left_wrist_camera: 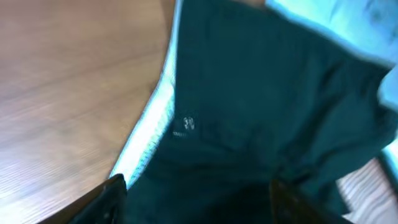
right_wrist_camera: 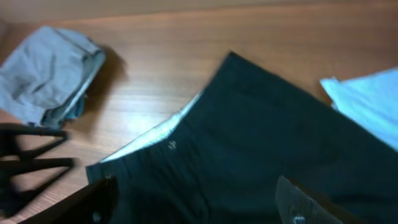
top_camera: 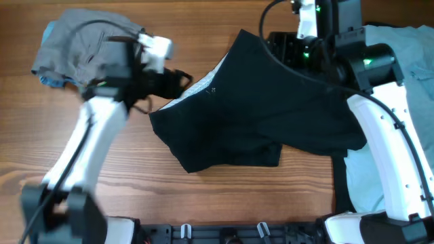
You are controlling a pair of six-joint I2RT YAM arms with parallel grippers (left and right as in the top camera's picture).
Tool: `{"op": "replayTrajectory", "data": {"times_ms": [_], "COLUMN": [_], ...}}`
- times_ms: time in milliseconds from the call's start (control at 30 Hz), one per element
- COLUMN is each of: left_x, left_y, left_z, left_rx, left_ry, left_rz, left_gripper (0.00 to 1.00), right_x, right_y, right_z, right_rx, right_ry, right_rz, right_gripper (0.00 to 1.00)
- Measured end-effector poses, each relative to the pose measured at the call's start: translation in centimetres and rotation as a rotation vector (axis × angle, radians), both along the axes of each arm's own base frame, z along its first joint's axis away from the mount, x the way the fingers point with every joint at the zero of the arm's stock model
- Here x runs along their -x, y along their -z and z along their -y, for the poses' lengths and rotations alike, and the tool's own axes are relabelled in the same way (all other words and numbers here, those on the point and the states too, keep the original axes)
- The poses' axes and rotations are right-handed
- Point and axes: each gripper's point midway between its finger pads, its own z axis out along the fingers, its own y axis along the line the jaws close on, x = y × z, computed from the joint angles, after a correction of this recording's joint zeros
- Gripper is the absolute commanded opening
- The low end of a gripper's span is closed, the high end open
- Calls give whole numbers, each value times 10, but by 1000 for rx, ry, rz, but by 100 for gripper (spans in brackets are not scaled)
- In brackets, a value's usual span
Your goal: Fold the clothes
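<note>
A black garment [top_camera: 251, 112] lies spread and partly bunched in the middle of the wooden table, with its pale waistband lining [top_camera: 198, 88] showing at its left edge. My left gripper [top_camera: 182, 80] is open at that waistband edge. In the left wrist view its fingers [left_wrist_camera: 199, 202] straddle the black cloth [left_wrist_camera: 249, 93] and hold nothing. My right gripper [top_camera: 281, 46] is open over the garment's far edge. In the right wrist view its fingers [right_wrist_camera: 199, 202] are wide apart above the black cloth [right_wrist_camera: 261, 143].
A folded grey garment [top_camera: 78, 47] lies at the far left, also in the right wrist view [right_wrist_camera: 46, 68]. A pile of light blue clothes [top_camera: 410, 51] lies on the right, under the right arm. Bare wood [top_camera: 203, 196] lies in front of the black garment.
</note>
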Motion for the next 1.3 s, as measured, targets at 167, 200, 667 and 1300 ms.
{"op": "replayTrajectory", "data": {"times_ms": [167, 200, 667, 1300], "left_x": [-3, 0, -59, -81], "left_y": [88, 102, 150, 135], "left_z": [37, 40, -14, -148], "left_rx": [-88, -101, -228, 10], "left_ry": [104, 116, -295, -726], "left_rz": [-110, -135, -159, -235], "left_gripper": [36, 31, 11, 43], "right_x": [7, 9, 21, 16], "right_y": [7, 8, 21, 222], "right_z": [3, 3, 7, 1], "right_rx": [-1, -1, 11, 130], "right_ry": [14, 14, 28, 81], "right_rz": [-46, -58, -137, -744], "right_gripper": [87, 87, 88, 10]}}
